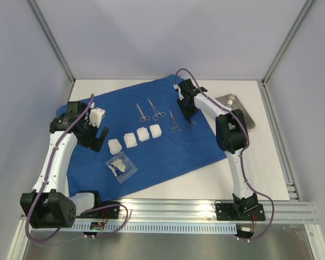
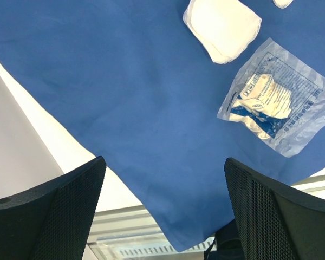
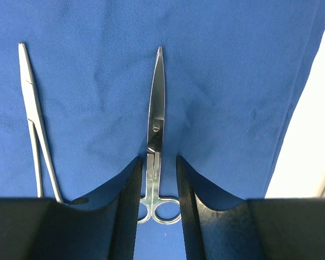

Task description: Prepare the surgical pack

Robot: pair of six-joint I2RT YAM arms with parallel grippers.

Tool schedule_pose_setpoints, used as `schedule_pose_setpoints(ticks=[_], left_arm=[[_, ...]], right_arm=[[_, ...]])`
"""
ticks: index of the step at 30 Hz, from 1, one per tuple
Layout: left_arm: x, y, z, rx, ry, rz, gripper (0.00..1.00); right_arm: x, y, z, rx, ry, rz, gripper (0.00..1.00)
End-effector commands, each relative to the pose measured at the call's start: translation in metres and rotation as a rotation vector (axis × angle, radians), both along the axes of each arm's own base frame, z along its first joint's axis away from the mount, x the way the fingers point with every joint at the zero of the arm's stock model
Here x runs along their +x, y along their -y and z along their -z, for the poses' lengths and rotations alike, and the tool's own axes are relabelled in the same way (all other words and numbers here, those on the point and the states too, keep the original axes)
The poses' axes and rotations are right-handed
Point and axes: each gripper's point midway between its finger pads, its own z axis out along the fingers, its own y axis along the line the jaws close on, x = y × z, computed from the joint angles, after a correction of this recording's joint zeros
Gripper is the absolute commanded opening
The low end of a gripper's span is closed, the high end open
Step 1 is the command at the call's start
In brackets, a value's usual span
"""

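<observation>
The royal-blue drape point(image 1: 168, 154) lies spread flat on the table. On it are three silver scissor-like instruments point(image 1: 157, 109) in a row and several white gauze squares point(image 1: 143, 134). My right gripper point(image 1: 188, 118) points down on a fourth pair of scissors point(image 3: 158, 97). Its fingers point(image 3: 129, 184) press into the cloth on either side, part open just above the ring handles. The right wrist view also shows forceps point(image 3: 32, 108) to the left. My left gripper point(image 2: 163, 162) hangs open over the drape point(image 2: 124, 81) near its front left corner, holding nothing. The steel tray point(image 1: 230, 100) sits behind the right arm, partly hidden.
A clear plastic packet point(image 1: 121, 167) with white and blue contents lies on the drape in front of the gauze, also in the left wrist view point(image 2: 279, 95) beside a gauze square point(image 2: 222, 27). Bare white table borders the drape. An aluminium rail point(image 1: 206, 208) runs along the near edge.
</observation>
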Motion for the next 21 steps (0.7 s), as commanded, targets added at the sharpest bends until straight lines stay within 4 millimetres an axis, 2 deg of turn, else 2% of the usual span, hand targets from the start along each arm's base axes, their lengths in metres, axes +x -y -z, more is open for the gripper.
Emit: schedule_pose_setpoints(ticks=[1,4,7,9,12,15,21], left_arm=[[0.009,-0.002,-0.016,0.009,0.057,-0.012,1.00],[0.010,-0.003,-0.015,0.013,0.058,-0.007,1.00],[0.011,-0.003,-0.016,0.017,0.061,-0.007,1.00],[0.012,-0.003,-0.017,0.017,0.063,-0.007,1.00],[0.011,-0.004,-0.017,0.019,0.066,-0.003,1.00],[0.011,-0.004,-0.018,0.021,0.070,0.001,1.00],[0.012,-0.003,-0.021,0.015,0.083,0.004,1.00]], right_arm=[[-0.026,0.016,0.036,-0.083,-0.160,0.016,0.34],[-0.039,0.014,0.046,-0.063,-0.221,0.013,0.34],[-0.050,0.012,0.057,-0.052,-0.276,0.010,0.28],[-0.056,0.008,0.062,-0.027,-0.305,0.010,0.23],[-0.053,0.009,0.061,-0.024,-0.279,0.021,0.11],[-0.048,0.007,0.050,-0.017,-0.251,0.018,0.01],[-0.037,0.002,0.007,0.028,-0.147,-0.005,0.00]])
